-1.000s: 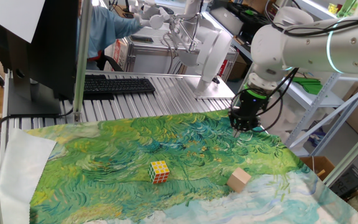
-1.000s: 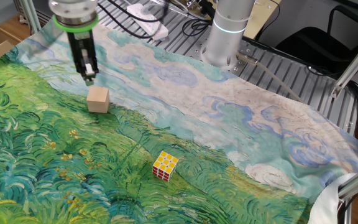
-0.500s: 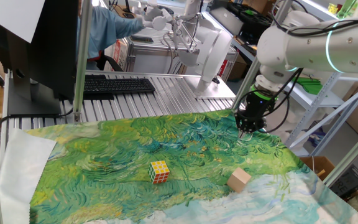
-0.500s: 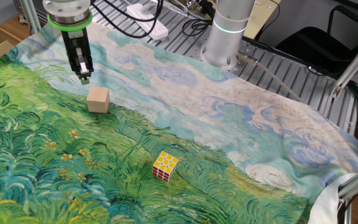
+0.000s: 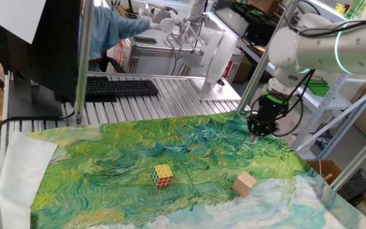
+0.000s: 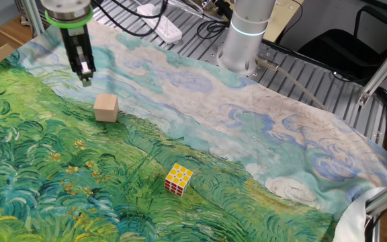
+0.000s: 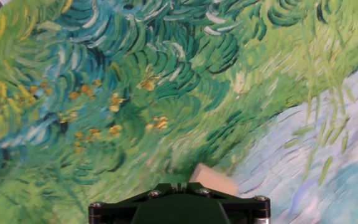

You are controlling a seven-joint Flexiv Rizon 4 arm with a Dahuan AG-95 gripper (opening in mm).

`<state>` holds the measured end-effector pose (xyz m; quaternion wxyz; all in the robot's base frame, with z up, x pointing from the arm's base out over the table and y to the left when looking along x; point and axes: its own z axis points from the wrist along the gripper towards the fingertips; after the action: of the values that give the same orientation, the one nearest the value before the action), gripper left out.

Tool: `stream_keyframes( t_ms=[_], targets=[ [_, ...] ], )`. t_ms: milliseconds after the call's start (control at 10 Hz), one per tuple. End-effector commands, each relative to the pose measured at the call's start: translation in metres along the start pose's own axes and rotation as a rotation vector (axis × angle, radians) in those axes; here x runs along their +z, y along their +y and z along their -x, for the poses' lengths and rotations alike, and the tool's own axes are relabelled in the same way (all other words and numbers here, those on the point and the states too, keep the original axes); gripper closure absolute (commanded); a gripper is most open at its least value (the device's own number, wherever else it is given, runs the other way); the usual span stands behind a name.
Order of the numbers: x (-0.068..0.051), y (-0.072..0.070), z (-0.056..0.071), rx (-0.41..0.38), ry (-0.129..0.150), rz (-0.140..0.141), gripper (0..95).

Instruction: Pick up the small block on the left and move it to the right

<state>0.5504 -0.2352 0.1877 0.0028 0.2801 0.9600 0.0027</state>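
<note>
A puzzle cube point(image 6: 179, 179) sits on a painted cloth point(image 6: 261, 134).

We see a plain light-tan small block point(image 6: 106, 107), a yellow-and-white gridded puzzle cube point(image 6: 179, 179), and a swirling green-blue painted cloth point(image 6: 261, 134).

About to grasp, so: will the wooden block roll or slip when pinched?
The small block is a flat-faced cube, so rolling is unlikely. It looks rigid and probably light. It sits on painted cloth, which may drag if the block is pushed.
</note>
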Motion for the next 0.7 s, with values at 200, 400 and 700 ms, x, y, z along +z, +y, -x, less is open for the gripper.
stream_keyframes(
  t_ms=[200, 400, 700],
  targets=[
    [0.004, -0.007, -0.011, 0.006, -0.007, -0.002, 95.0],
    [0.004, -0.010, -0.022, 0.007, -0.008, -0.003, 95.0],
    [0.007, -0.018, -0.035, 0.003, -0.008, -0.001, 95.0]
  ],
)
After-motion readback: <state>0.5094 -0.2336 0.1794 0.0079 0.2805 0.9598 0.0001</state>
